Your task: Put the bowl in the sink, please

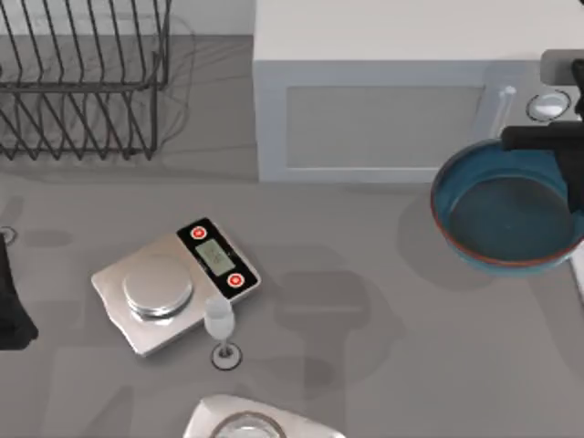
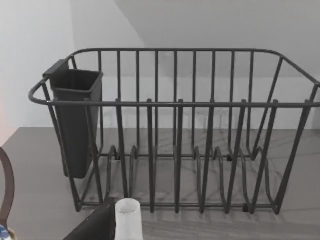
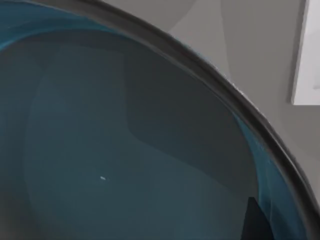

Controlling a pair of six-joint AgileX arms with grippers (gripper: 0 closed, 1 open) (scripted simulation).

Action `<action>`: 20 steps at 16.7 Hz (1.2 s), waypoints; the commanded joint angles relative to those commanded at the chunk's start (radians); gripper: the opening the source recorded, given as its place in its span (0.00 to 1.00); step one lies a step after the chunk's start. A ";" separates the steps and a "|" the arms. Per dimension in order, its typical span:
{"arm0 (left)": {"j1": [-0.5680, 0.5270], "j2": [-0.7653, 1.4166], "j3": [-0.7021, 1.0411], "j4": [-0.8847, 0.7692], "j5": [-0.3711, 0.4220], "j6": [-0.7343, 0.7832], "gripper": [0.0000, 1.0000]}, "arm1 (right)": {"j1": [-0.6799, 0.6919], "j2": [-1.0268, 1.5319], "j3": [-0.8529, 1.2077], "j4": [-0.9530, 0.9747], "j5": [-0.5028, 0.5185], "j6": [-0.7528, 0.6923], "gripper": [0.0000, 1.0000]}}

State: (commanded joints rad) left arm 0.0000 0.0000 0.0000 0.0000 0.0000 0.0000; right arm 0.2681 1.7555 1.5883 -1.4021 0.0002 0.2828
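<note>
- The bowl [image 1: 507, 205] is held in the air over the right side of the table, just in front of the white cabinet block [image 1: 383, 91], its right edge running out of the top view
- The right arm reaches in from the right edge, dark links crossing over the bowl's far rim; the right gripper [image 1: 577, 187] sits at the bowl's right rim, and its fingers are closed on it
- Right wrist view looks straight into the blue interior [image 3: 125, 150], with the reddish-brown rim [image 3: 210, 75] arcing across and grey table beyond
- Handling judgement: glazed ceramic by the look, so stiff, fairly heavy for its width, slick under the pads, and liable to chip if knocked on the cabinet
- Best hold: pinch the rim wall, one finger inside and one outside; a one-sided grip on a wide bowl will likely make it tilt
- The left arm [image 1: 14, 301] is parked at the table's left edge, its wrist camera facing the wire dish rack [image 2: 175, 130]
- The scale [image 1: 173, 283] and small stemmed glass [image 1: 220, 324] stand well apart from the bowl
</note>
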 joint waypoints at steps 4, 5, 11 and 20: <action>0.000 0.000 0.000 0.000 0.000 0.000 1.00 | -0.051 -0.016 -0.058 0.057 -0.024 -0.024 0.00; 0.000 0.000 0.000 0.000 0.000 0.000 1.00 | -0.083 -0.024 -0.095 0.097 -0.040 -0.038 0.00; 0.000 0.000 0.000 0.000 0.000 0.000 1.00 | -0.354 -0.073 -0.423 0.545 -0.169 -0.143 0.00; 0.000 0.000 0.000 0.000 0.000 0.000 1.00 | -0.674 -0.106 -0.853 1.631 -0.371 -0.247 0.00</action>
State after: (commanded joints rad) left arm 0.0000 0.0000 0.0000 0.0000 0.0000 0.0000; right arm -0.4055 1.6494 0.7357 0.2287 -0.3707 0.0361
